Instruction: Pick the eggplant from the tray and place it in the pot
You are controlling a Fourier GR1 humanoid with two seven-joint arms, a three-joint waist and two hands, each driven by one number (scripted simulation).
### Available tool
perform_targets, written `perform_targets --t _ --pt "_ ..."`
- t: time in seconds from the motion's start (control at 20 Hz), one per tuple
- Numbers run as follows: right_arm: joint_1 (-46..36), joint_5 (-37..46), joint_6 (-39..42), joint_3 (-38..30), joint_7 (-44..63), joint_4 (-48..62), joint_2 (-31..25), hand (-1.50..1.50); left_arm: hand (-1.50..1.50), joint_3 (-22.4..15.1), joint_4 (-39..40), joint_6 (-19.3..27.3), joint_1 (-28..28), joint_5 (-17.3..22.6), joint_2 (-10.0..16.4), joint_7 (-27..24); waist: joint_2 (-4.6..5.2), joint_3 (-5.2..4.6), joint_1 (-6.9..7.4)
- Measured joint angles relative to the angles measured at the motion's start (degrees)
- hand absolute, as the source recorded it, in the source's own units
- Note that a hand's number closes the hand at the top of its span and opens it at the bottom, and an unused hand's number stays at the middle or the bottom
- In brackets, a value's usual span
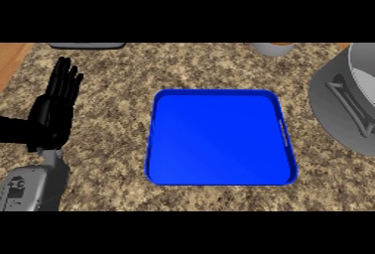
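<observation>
- The blue tray [152, 139] lies flat in the middle of the speckled counter [110, 149], and its floor is bare.
- No eggplant shows on the tray or on the stone around it. It may be in the pot or in a hand out of sight, and I cannot tell which.
- The grey pot [322, 99] stands just right of the tray and apart from it. The frame edge cuts it off, so only a sliver of its pale inside shows, and a bar handle faces the tray.
- The left hand [53, 111] rests well left of the tray, released, fingers straight and pointing up, grasping nothing.
- The right hand is nowhere in view.
- My guess is that the placing step is under way or done. If the eggplant is being carried, it should come over the pot's mouth, clear of the rim and the handle on the tray side. It should go down low inside before the fingers let go, so it does not bounce back out.
- A grey vessel [273, 48] sits beyond the tray's far right corner, mostly cropped.
- No brand, label or writing is readable on the tray, the pot or the forearm.
</observation>
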Motion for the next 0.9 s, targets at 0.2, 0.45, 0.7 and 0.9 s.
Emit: perform_targets --t 0.2,0.45,0.7,0.9 --pt "5.6 -3.8 -1.2 0.0 -1.0 -9.7 2.6 -1.5 0.0 0.6 0.5 0.1 -0.2 0.1 0.1 0.1 -0.12 -0.12 -0.4" --pt "15.8 -11.1 0.8 -1.6 -4.3 -22.2 5.0 -1.5 0.0 1.3 -0.4 -0.4 0.6 0.6 0.6 0.2 -0.2 -0.14 -0.76" --pt "25.5 -16.4 2.3 -3.8 -7.1 -30.2 7.0 -1.5 0.0 1.2 -0.5 -0.6 0.6 0.5 0.6 0.5 0.11 0.28 -0.74" --pt "32.7 -21.4 3.9 -5.5 -10.2 -36.2 9.5 -1.5 0.0 1.4 -0.1 -0.4 -0.2 0.2 0.6 0.6 0.34 0.61 -0.64"
